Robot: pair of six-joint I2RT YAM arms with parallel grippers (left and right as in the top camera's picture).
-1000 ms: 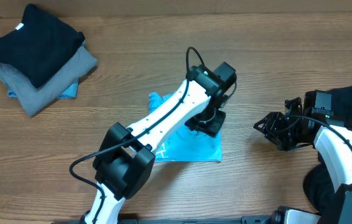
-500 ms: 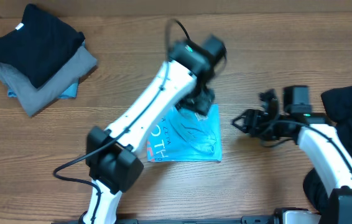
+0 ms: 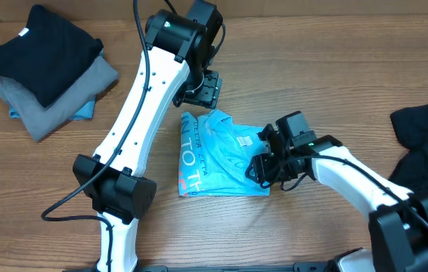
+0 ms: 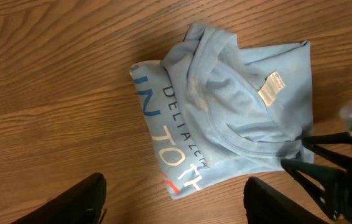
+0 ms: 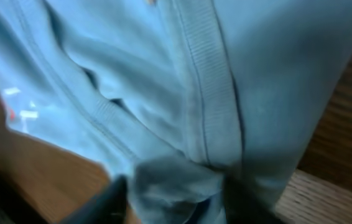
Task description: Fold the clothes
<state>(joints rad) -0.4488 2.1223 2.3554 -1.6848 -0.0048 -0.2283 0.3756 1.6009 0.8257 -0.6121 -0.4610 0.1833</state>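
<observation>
Danger of an undone fold. Found blue T-shirt [image 3: 225, 155] folded at frame centre on the tabletop [image 3: 312, 68], right pincer [image 3: 262, 169] closing in on its lower-right edge, left pincer [image 3: 205, 89] spread above at upper centre. Could pull layers apart if gripped by one ply only.

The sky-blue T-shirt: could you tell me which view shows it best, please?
Left wrist view: the sky-blue T-shirt shows nearly whole and close, with print and neck label. Overhead shows it smaller, the right gripper over its right edge. Right wrist shows only blurred fabric.
</observation>
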